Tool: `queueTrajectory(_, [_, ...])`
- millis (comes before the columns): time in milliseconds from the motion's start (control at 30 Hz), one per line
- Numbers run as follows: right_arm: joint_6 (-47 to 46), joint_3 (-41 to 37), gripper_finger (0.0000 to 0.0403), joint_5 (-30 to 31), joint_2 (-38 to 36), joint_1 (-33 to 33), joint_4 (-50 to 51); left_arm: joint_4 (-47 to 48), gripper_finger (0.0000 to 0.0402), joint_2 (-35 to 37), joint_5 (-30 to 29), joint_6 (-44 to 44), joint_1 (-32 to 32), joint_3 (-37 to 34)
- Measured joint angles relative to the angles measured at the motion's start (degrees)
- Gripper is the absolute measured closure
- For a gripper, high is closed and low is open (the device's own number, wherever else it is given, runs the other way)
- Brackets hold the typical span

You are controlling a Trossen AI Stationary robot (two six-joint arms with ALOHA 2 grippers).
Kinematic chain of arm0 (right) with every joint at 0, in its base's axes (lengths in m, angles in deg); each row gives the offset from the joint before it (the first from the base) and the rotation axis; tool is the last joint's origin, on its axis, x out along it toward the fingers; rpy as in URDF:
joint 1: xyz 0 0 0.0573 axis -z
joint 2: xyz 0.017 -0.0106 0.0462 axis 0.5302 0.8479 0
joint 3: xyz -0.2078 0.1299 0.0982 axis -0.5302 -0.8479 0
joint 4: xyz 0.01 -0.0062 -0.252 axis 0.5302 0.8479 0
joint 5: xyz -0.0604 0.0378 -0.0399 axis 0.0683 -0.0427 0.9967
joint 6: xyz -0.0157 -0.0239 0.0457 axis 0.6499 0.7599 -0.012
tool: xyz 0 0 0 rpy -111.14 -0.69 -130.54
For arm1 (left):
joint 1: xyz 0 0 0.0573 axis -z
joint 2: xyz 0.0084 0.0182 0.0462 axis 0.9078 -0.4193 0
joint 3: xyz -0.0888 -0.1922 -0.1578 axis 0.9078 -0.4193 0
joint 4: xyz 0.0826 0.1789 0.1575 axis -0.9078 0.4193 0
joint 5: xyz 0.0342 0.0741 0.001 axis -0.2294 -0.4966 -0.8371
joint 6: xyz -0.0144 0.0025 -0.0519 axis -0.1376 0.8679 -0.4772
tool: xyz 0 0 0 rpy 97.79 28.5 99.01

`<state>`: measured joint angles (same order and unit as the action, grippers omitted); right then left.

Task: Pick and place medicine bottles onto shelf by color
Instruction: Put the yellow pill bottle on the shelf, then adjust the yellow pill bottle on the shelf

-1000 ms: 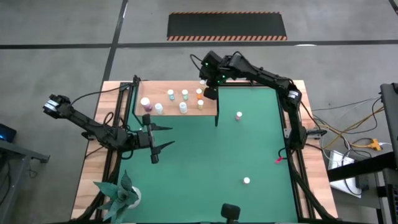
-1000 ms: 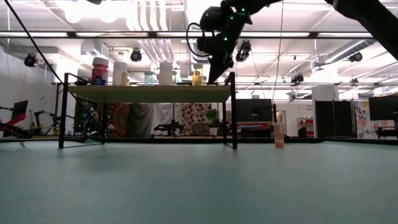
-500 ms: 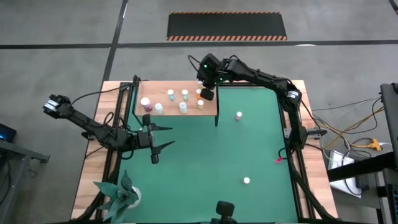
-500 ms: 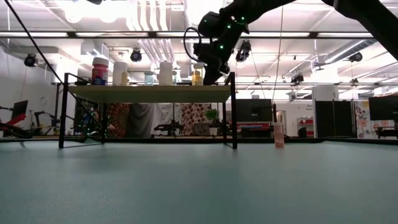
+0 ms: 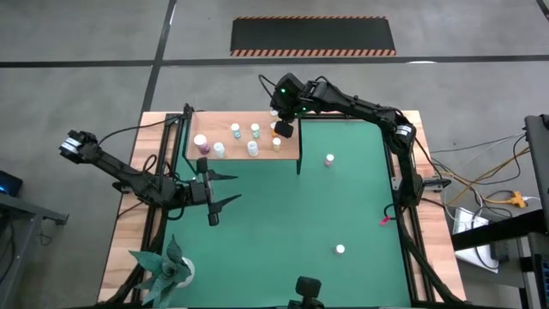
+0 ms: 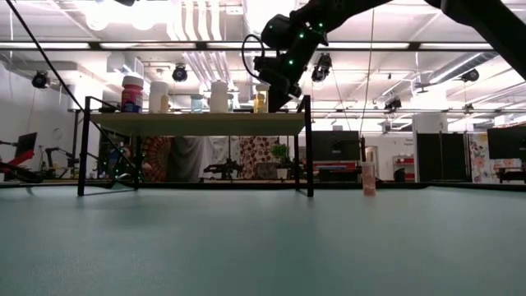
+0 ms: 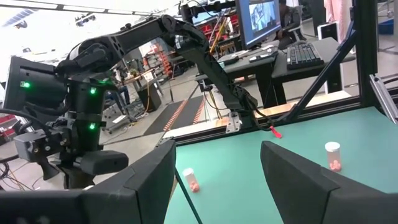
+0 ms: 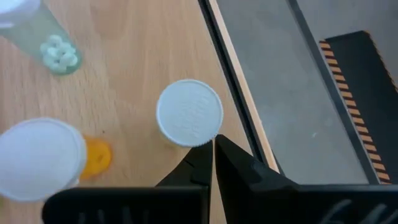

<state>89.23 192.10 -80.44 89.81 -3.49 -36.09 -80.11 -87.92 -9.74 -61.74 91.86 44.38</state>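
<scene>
Hovering my right gripper (image 5: pixel 286 129), fingers pressed together and empty, over the shelf (image 5: pixel 225 154) corner, I see a white-capped bottle (image 8: pixel 188 113) standing upright just beyond its tips, nearer this arm.

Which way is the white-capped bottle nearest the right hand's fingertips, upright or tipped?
Upright. The white-capped bottle shows its round cap face-on from above, standing on the light-wood shelf just beyond the shut right hand.

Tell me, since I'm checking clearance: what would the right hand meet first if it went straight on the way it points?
Probably the white-capped bottle on the shelf: the right hand, fingers together, points down right beside its cap. It might narrowly miss and reach the shelf board instead.
</scene>
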Motion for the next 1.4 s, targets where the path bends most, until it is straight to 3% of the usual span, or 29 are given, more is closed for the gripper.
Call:
queueTrajectory(333, [-0.65,0.24,0.0394,0.00,-0.49,-0.03,1.62,0.02,0.0183,0.00,0.00,0.02,0.00,0.00])
queueTrajectory(633, [-2.75,0.37,0.0394,0.01,-6.79,-2.00,8.26,0.02,0.0183,0.00,0.00,0.04,-0.02,0.00])
queueTrajectory(833, [-5.06,-0.89,0.0394,-6.44,-10.19,-5.02,13.97,0.00,0.0183,0.00,0.00,0.04,0.00,0.00])
queueTrajectory(1200, [-7.08,-11.68,0.0394,-7.40,-10.38,-9.51,3.89,0.00,0.0183,-0.02,0.00,0.03,0.00,0.00])
queueTrajectory(1400, [-7.44,-12.43,0.0394,-7.49,-10.40,-10.00,2.41,0.00,0.0183,-0.07,0.00,0.04,-0.02,0.00])
